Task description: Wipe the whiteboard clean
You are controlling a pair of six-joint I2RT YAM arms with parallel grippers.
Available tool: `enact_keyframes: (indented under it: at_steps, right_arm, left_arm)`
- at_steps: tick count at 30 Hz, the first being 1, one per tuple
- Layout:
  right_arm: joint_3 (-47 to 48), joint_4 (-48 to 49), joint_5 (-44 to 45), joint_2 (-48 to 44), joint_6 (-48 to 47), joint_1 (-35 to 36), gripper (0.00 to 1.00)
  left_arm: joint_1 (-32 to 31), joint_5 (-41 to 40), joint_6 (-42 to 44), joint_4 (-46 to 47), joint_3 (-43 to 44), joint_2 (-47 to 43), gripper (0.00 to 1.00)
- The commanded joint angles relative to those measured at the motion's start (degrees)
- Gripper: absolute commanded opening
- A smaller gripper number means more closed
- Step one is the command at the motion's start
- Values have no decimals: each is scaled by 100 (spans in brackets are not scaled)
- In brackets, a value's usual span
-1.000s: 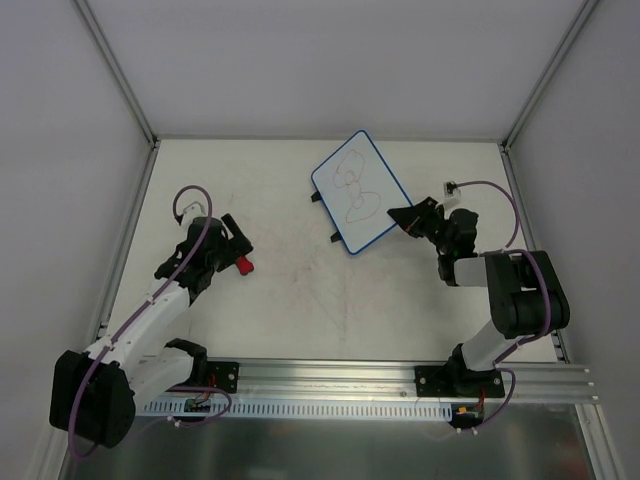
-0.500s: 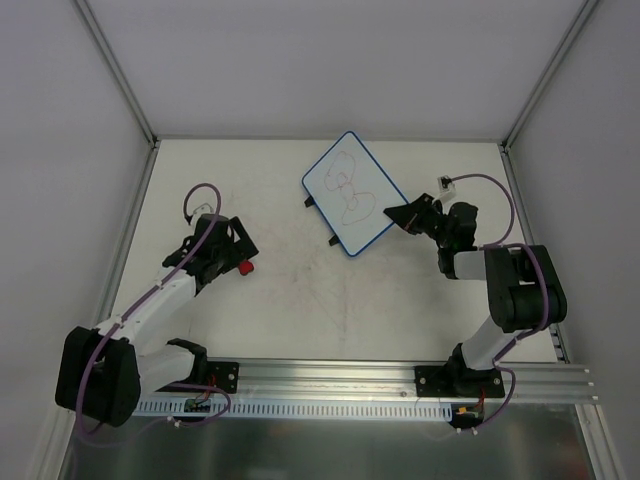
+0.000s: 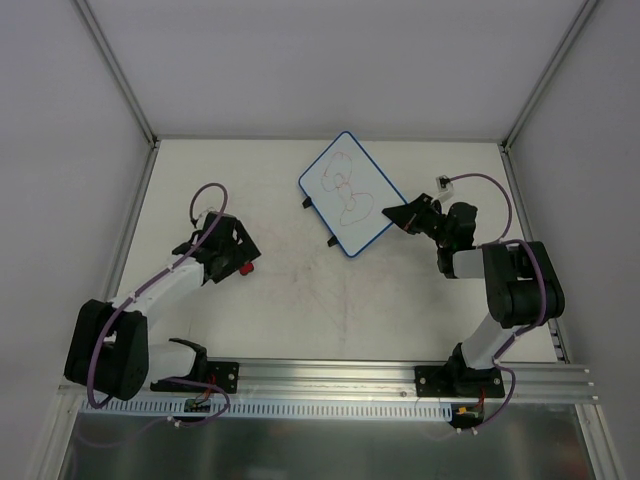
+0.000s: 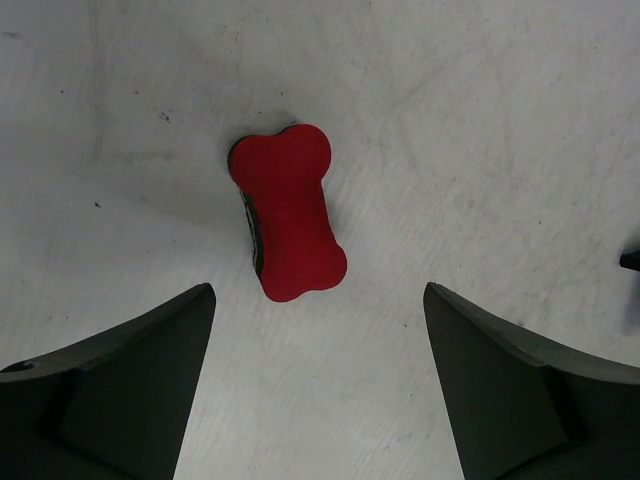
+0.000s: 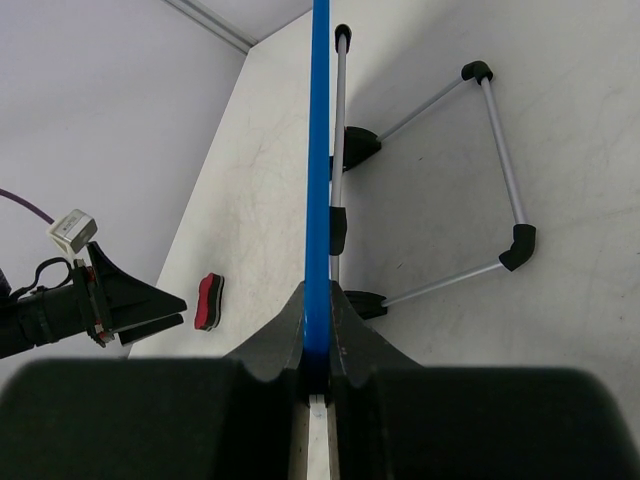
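The whiteboard [image 3: 349, 193], white with a blue rim and reddish scribbles, stands tilted on its wire legs at the back middle of the table. My right gripper [image 3: 393, 213] is shut on its right edge. In the right wrist view the blue rim [image 5: 319, 150] runs edge-on between the shut fingers [image 5: 318, 300]. A small red eraser [image 4: 290, 212] lies flat on the table at the left. My left gripper [image 4: 318, 310] hangs open just above it, the eraser ahead of the fingertips and touching neither. From above, the eraser [image 3: 245, 268] peeks out beside that gripper [image 3: 236, 255].
The whiteboard's metal wire stand [image 5: 500, 150] with black joints rests on the table behind the board. Grey enclosure walls [image 3: 110, 150] surround the table. The aluminium rail [image 3: 330, 375] with both arm bases runs along the near edge.
My left arm has lowered its gripper over the red eraser. The right gripper has nudged the whiteboard a little to the left.
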Motion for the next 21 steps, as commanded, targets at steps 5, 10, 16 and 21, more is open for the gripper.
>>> enact_keyframes:
  at_steps: [5,10,16,21]
  right_arm:
    - [45,185,-570,44,45,105,0]
    - [36,239,-561,44,81,97,0]
    - [19,309,-570,17,142,97,0]
    - [19,484,-631,87,256,97,0]
  left_arm:
    - [-45,-69,-881,-380,326,365,86]
    - [-45,-96,-794,-459,607,848,75]
    - [16,-236,-829,-564,765,1060,70]
    - [218,-79,-802,-600,836,1245,70]
